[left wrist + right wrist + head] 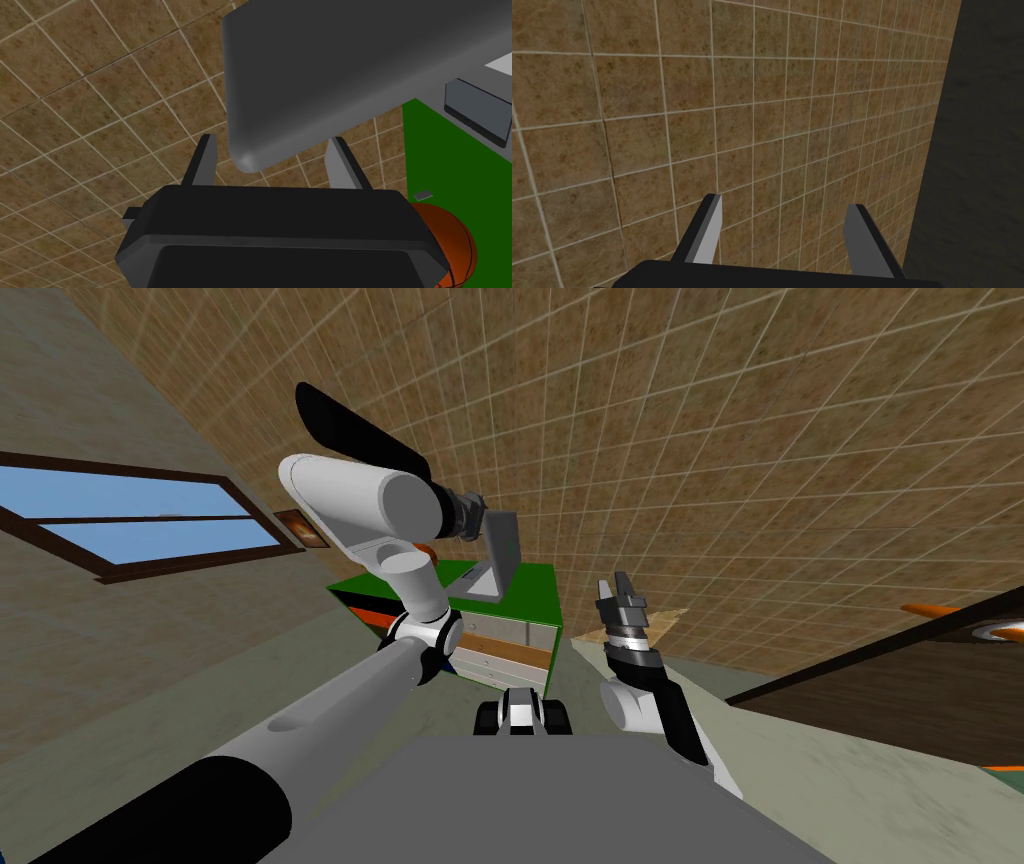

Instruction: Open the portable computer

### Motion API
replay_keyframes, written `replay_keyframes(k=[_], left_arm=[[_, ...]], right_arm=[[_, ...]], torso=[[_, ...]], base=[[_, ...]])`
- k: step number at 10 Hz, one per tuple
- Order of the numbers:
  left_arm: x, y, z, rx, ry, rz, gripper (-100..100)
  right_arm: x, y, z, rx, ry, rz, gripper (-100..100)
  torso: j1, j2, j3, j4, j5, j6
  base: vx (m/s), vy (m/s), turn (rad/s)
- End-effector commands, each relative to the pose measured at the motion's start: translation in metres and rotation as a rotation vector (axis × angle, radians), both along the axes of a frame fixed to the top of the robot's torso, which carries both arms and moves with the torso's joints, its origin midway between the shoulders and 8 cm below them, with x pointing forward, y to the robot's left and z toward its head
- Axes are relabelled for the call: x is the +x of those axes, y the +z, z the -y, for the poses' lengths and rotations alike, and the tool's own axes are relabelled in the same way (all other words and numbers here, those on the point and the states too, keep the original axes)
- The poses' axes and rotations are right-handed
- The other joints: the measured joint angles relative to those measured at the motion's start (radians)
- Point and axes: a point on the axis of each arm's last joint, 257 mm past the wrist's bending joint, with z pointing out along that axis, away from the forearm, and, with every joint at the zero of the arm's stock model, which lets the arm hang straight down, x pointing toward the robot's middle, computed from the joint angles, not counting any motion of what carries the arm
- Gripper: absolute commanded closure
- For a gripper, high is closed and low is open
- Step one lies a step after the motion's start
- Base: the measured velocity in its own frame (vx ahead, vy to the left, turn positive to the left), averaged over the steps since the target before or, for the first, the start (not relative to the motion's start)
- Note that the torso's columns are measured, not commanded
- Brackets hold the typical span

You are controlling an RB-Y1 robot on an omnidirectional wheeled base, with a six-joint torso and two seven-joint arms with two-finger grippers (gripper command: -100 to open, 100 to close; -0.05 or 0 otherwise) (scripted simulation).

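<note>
The grey portable computer stands on a green cabinet top [535,588], its lid [503,543] raised steeply above its base [478,581]. My left gripper [478,514] is at the lid's upper edge. In the left wrist view a rounded corner of the lid [350,65] reaches down between my left gripper's [272,141] fingers, which stand open and apart from its sides. Part of the base [475,112] shows beyond, over the green top [450,165]. My right gripper [620,588] is raised to the right of the cabinet, open and empty [784,205], facing a tiled wall.
An orange ball [452,245] and a small grey chip [424,194] lie on the green top near my left hand. The cabinet has light drawers [500,653] in front. A dark table [900,688] stands at the right, a window [140,518] at the left.
</note>
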Motion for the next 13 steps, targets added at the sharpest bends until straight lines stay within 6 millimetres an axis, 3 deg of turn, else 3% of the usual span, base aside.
replay_keyframes(k=[1, 6, 13], left_arm=[[0.016, -0.009, -0.007, -0.105, 0.010, -0.042, 100], [0.037, -0.021, -0.013, -0.237, 0.012, -0.080, 100], [0.065, -0.048, -0.013, -0.392, 0.000, -0.125, 100]], right_arm=[[0.000, 0.000, 0.000, 0.000, 0.000, 0.000, 0], [0.000, 0.000, 0.000, 0.000, 0.000, 0.000, 0], [0.000, 0.000, 0.000, 0.000, 0.000, 0.000, 0]], torso=[[-0.002, 0.000, 0.000, 0.000, -0.001, 0.000], [-0.019, 0.004, 0.002, 0.005, -0.010, 0.006], [-0.013, 0.006, 0.003, 0.007, -0.007, 0.004]], base=[[-0.038, 0.117, 0.010], [-0.012, 0.087, 0.006], [-0.021, 0.055, 0.002]])
